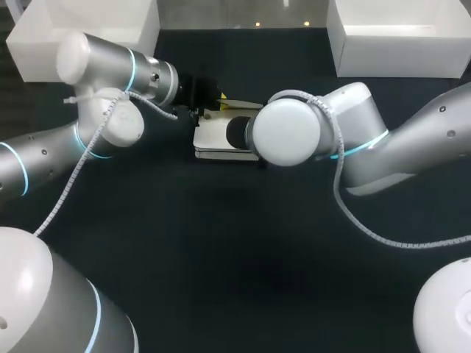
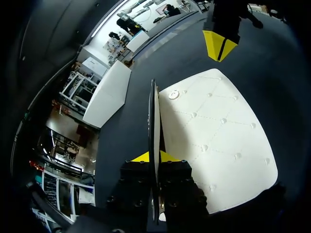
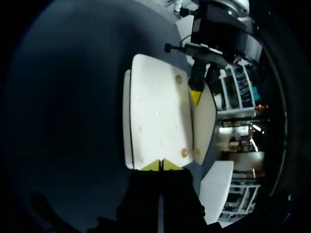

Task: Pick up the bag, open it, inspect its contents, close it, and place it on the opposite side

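Left gripper (image 2: 154, 157) pinches bag's (image 2: 218, 141) flap (image 2: 152, 116) (held upright).

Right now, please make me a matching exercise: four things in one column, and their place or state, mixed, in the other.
1. left claw
2. right claw
3. bag flap
4. bag body

a. lies flat, quilted side up
b. tips together at the body's edge
c. lifted away from the body
d. shut on the flap

Pairs: 1-d, 2-b, 3-c, 4-a
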`<state>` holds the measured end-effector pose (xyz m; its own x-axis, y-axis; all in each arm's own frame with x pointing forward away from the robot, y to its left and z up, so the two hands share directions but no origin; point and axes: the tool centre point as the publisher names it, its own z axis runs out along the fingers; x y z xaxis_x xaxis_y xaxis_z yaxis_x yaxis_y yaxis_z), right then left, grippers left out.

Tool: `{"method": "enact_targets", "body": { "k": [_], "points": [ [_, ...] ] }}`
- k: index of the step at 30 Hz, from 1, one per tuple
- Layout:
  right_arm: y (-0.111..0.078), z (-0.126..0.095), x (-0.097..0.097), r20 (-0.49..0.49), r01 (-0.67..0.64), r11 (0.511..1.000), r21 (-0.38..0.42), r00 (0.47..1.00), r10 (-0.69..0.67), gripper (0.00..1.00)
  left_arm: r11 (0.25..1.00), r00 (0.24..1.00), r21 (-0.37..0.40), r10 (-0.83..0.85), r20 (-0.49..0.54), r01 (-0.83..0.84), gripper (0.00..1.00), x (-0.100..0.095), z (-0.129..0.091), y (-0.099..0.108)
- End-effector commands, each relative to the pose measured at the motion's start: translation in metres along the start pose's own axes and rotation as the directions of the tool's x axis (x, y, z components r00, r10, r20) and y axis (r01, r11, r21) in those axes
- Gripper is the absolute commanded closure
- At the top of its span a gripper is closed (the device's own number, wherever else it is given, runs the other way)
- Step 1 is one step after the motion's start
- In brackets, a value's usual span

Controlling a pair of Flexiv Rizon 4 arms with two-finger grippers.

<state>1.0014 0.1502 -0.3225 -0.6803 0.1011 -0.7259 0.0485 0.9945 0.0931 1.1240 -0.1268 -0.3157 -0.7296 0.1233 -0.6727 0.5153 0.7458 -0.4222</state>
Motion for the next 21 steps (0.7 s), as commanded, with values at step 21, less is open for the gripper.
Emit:
{"method": "enact_targets", "body": {
  "k": [21],
  "points": [
    [0.008, -0.007, 0.019, 0.021, 0.047, 0.998, -0.042, 0.999, -0.046, 1.00, 0.999, 0.998, -0.013, 0.039, 0.056, -0.039, 1.00, -0.005, 0.020, 0.024]
  ]
}}
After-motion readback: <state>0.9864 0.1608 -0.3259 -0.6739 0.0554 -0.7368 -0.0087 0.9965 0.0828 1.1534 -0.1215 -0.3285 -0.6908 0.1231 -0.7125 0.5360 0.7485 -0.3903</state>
